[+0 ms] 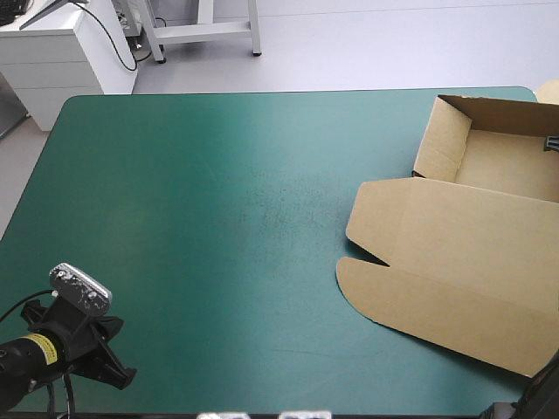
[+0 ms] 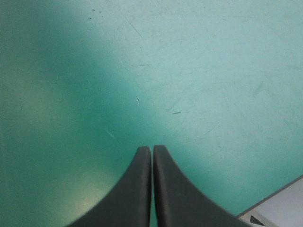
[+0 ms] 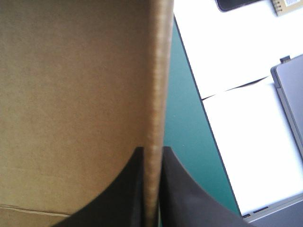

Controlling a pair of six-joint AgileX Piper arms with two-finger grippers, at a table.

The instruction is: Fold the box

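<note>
**A:** Starting at the left, the left gripper [image 2: 151,151] is hanging low over the near-left corner of the cover [image 1: 218,201], its fingers pressed together in one point.

**B:** A yellow label [image 1: 38,349] is showing on that arm, but its writing is too small to read.

**A:** Moving across, faint scuffs are showing on the middle of the cover. Then the box [image 1: 502,161] is sitting at the right side. It's an open tray toward the far edge, with its lid [image 1: 454,279] lying flat toward the near edge.

**B:** It's running off the high view's right edge, though, so the tray's right-hand side is getting cut off. Something dark is also covering the lid's near-right corner.

**A:** And the right gripper [image 3: 152,151]?

**B:** From above it's hardly showing, just a dark speck by the tray at the picture's edge. The wrist camera is telling more. The fingers are clamped on a wall [image 3: 158,85] of the box, and its edge is running straight ahead between them.

**A:** Which wall?

**B:** I can't tell.
</note>
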